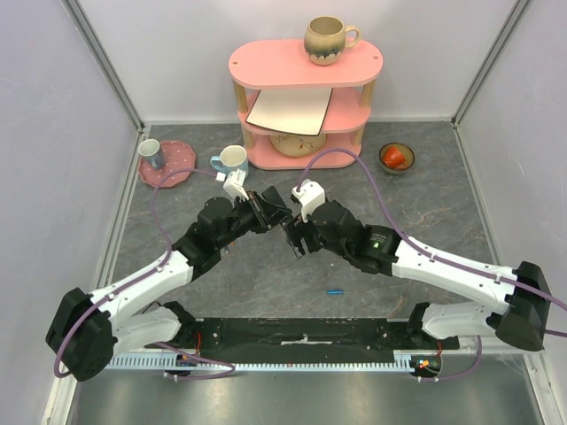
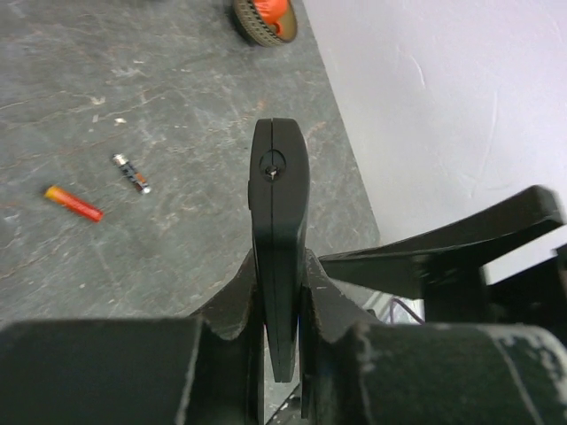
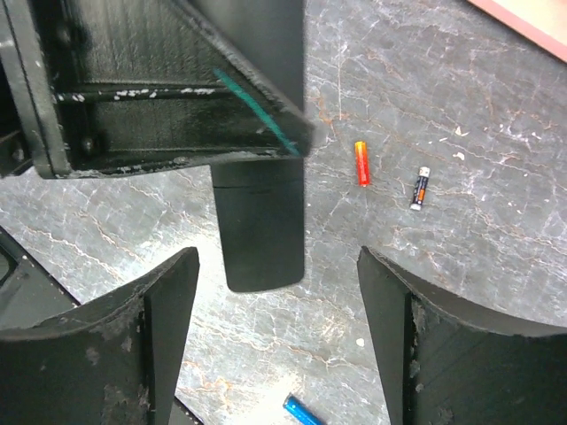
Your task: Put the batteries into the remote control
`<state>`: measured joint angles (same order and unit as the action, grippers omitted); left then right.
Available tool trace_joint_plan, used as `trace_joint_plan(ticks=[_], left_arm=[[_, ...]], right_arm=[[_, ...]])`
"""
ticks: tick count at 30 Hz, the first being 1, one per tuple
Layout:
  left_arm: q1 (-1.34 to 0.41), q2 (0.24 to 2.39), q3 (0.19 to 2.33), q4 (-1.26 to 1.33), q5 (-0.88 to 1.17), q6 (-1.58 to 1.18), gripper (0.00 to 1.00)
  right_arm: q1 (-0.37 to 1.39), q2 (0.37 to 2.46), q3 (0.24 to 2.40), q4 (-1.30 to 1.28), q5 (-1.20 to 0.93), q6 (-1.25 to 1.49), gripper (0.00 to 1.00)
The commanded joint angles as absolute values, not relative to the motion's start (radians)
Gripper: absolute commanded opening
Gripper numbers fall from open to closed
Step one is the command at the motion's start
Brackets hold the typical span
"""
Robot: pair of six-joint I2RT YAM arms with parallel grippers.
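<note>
My left gripper (image 2: pixel 282 276) is shut on the remote control (image 2: pixel 280 204), a slim black bar held edge-on above the table; it also shows in the top view (image 1: pixel 268 209). My right gripper (image 3: pixel 276 264) is open, its fingers either side of the remote's free end (image 3: pixel 260 232) without touching it. In the top view it (image 1: pixel 293 235) faces the left gripper (image 1: pixel 260 211). An orange battery (image 3: pixel 361 163) and a dark battery (image 3: pixel 421 188) lie side by side on the table; both also show in the left wrist view, orange (image 2: pixel 73 203) and dark (image 2: pixel 131 173). A blue battery (image 1: pixel 335 290) lies nearer the arm bases.
A pink shelf (image 1: pixel 305 64) stands at the back with a mug (image 1: pixel 327 39) on top and a white board inside. A pink plate (image 1: pixel 177 160) with a cup, a light blue mug (image 1: pixel 232 159) and a bowl with something red in it (image 1: pixel 396 158) sit on the grey table.
</note>
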<state>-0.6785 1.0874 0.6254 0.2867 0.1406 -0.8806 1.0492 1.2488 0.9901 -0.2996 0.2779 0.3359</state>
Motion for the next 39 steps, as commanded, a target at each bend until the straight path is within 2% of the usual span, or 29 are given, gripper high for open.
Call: trace_joint_plan(ticks=[1, 7, 12, 19, 30, 39], left_arm=[[-0.675, 1.016, 0.566, 0.379, 0.02, -0.859, 0.02], [-0.675, 0.937, 0.488, 0.468, -0.063, -0.859, 0.02], [-0.675, 0.874, 0.367, 0.695, -0.077, -0.884, 0.02], [-0.675, 0.862, 0.356, 0.712, -0.074, -0.862, 0.02], [-0.675, 0.868, 0.362, 0.719, -0.049, -0.865, 0.02], [-0.675, 0.877, 0.364, 0.716, -0.035, -0.87, 0.02]], right_arm=[[1.049, 1.164, 1.0, -0.305, 0.319, 0.396, 0.82], [0.982, 1.092, 0.928, -0.246, 0.278, 0.53, 0.9], [0.807, 1.069, 0.78, -0.026, -0.06, 0.776, 0.93], [0.759, 1.132, 0.669, 0.315, -0.254, 0.965, 0.97], [0.755, 1.235, 0.646, 0.537, -0.337, 1.058, 0.97], [0.758, 1.266, 0.666, 0.531, -0.308, 1.055, 0.87]])
